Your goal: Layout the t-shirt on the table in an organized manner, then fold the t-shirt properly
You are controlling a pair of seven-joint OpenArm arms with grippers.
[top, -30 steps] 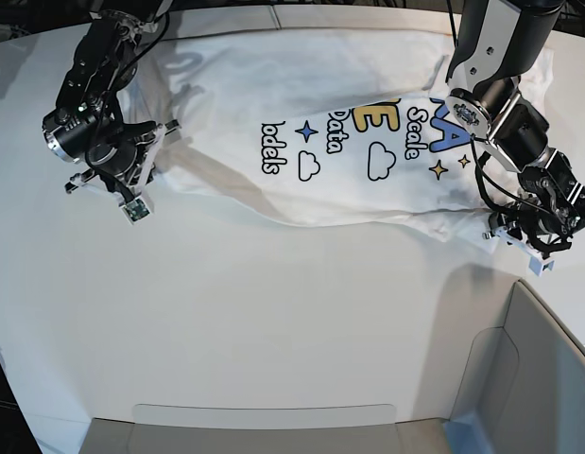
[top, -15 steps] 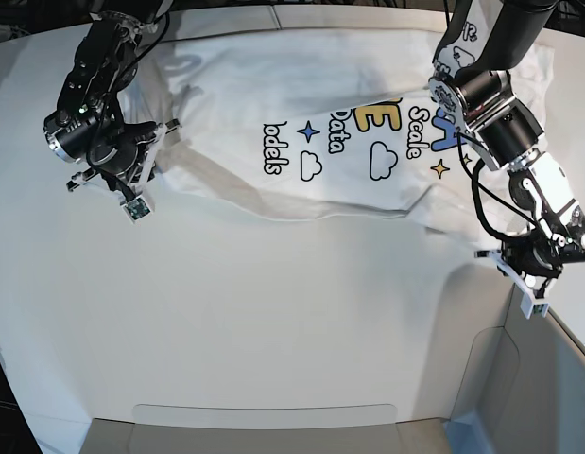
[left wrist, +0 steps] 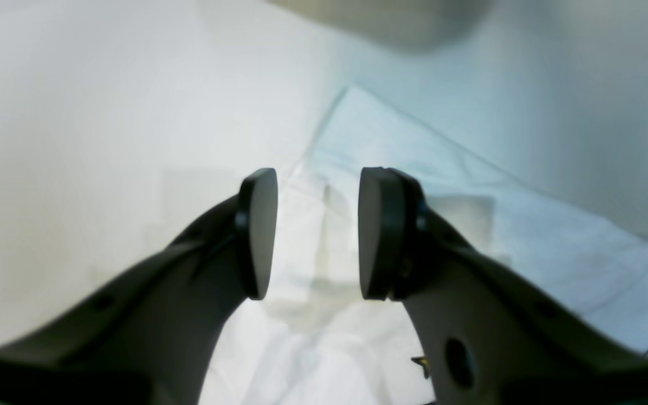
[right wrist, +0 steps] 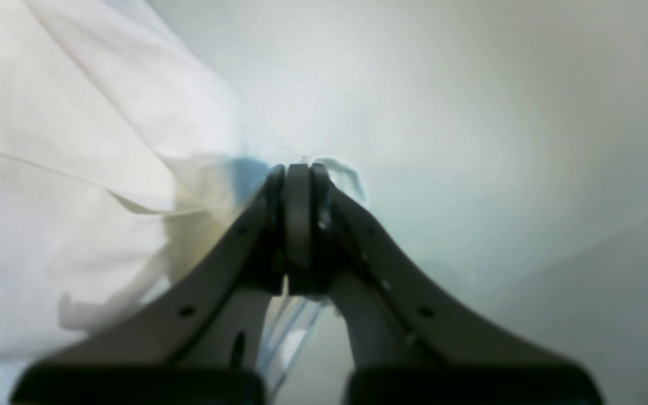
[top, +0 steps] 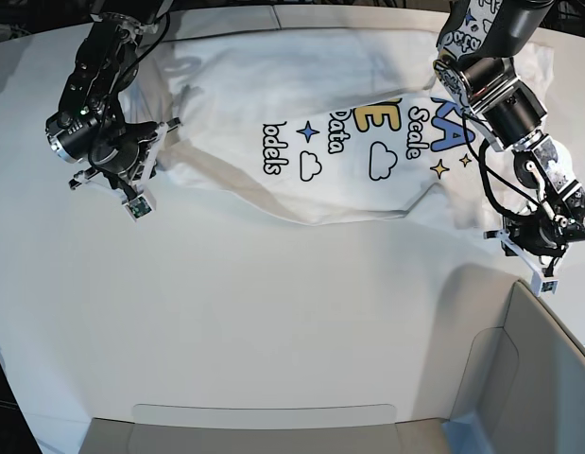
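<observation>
While the t-shirt (top: 301, 123) lies spread across the far half of the table (top: 273, 322), printed side up, we find both arms stationed at its ends. In the base view the lettering, clouds and stars sit toward the right of the cloth, and loose folds run along the near edge and near the left end. We see the right gripper (right wrist: 297, 169) with its pads pressed together, and white fabric gathers against them at the tip, so it is pinching the shirt's edge; in the base view this gripper (top: 146, 175) sits at the cloth's left end, well above the table. We see the left gripper (left wrist: 315, 230) with its pads spread apart and nothing between them; a corner of the shirt (left wrist: 414, 185) lies flat on the table below and beyond the gap. In the base view this gripper (top: 533, 253) hangs just past the shirt's right end, beside a grey panel (top: 528, 378) at the near right corner. Its pads do not touch the cloth.
</observation>
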